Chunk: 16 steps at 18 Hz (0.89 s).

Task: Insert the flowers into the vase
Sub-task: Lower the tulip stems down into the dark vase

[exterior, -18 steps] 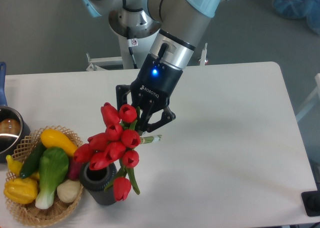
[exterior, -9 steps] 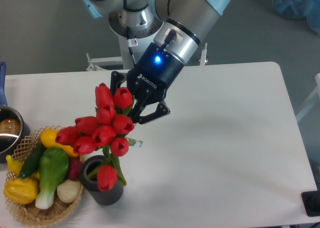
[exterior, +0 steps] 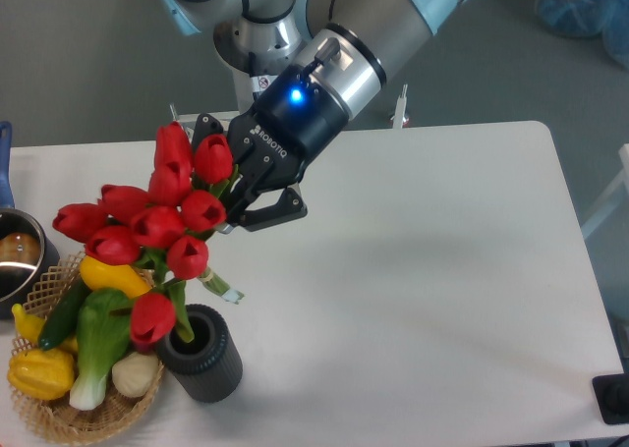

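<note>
Your bunch of red tulips with green stems (exterior: 157,226) hangs tilted above the small dark grey ribbed cylinder vase (exterior: 201,354), with one low bloom at the vase's left rim and the stems near its mouth. The vase stands upright on the white table (exterior: 442,270), touching the woven wicker basket of toy vegetables (exterior: 74,354) on its left. Your black two-finger tool (exterior: 241,196) is clenched on the tulip stems. A metal pot (exterior: 18,260) sits at the left edge.
</note>
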Each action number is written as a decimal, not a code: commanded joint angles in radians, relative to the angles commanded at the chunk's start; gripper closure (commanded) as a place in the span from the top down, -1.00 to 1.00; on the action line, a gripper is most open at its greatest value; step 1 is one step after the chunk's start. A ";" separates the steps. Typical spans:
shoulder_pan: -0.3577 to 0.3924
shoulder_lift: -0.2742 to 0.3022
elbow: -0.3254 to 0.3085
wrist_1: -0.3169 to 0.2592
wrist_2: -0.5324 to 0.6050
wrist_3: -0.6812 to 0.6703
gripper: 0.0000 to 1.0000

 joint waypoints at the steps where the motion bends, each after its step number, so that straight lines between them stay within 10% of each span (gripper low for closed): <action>1: -0.006 -0.011 0.002 0.000 -0.006 0.002 -1.00; 16: -0.011 -0.092 0.037 0.000 -0.104 0.008 -1.00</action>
